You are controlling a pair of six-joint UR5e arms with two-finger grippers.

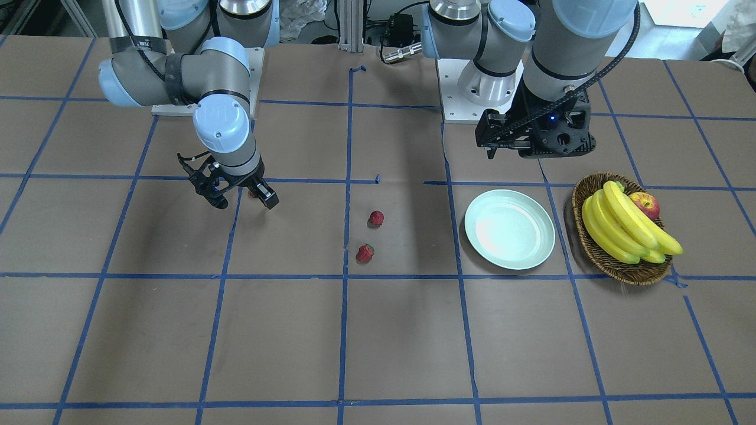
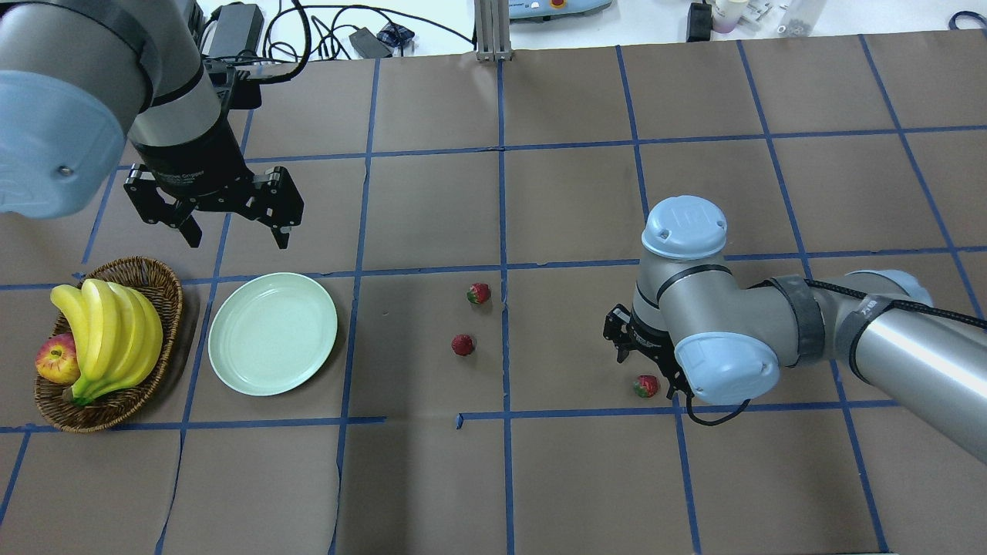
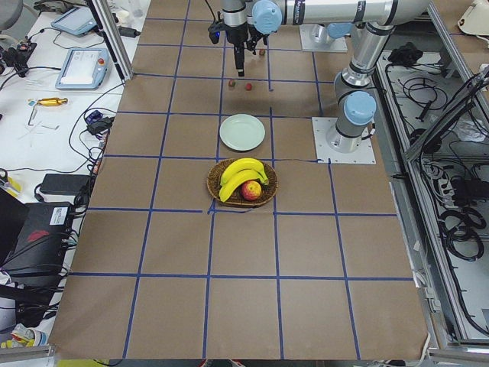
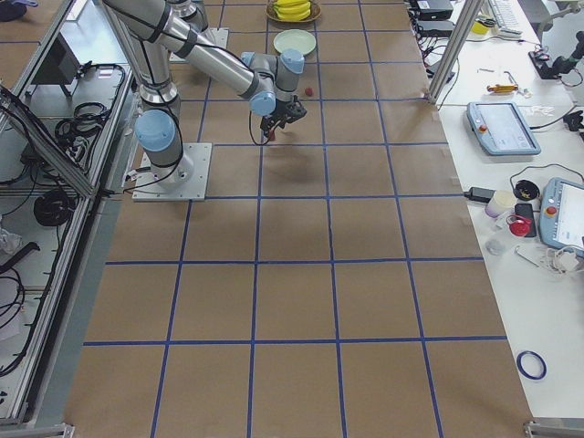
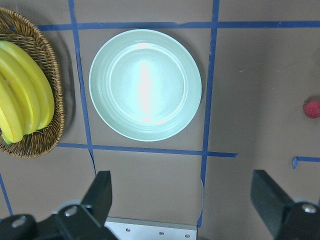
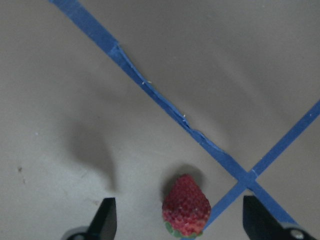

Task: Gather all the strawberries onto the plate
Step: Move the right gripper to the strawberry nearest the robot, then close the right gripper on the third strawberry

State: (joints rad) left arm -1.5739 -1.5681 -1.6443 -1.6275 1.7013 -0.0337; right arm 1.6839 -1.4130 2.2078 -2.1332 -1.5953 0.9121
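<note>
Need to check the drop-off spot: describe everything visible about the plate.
The plate is round, shallow and pale mint, with a raised rim and a glossy, glare-catching surface. It lies flat and empty on the brown table, apart from the wicker basket beside it. Nothing touches it but the table.

Brown table (image 2: 586, 478) with blue tape grid (image 2: 503, 208), three strawberries (image 2: 463, 344), pale plate (image 2: 272, 334), wicker basket (image 2: 171, 304)
</note>
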